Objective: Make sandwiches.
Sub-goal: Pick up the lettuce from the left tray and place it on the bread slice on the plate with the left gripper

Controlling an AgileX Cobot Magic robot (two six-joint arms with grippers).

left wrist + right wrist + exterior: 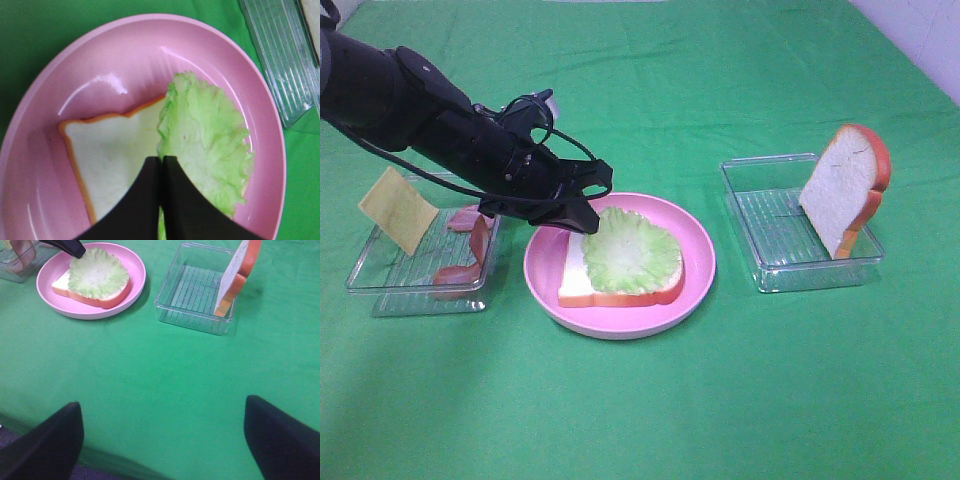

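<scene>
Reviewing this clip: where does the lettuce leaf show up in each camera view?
Exterior high: lettuce at picture centre, on the bread slice in the pink plate.
Left wrist: lettuce close up, covering the bread's end nearer the upright-slice tray.
Right wrist: lettuce far off, on the plate beside that tray.
Shared landmark: the pink plate.

I log on my green worktop (pixel 620 420): one pink plate (pixel 695 250) mid-table; left clear tray (pixel 420 300); right clear tray (pixel 770 225).
</scene>
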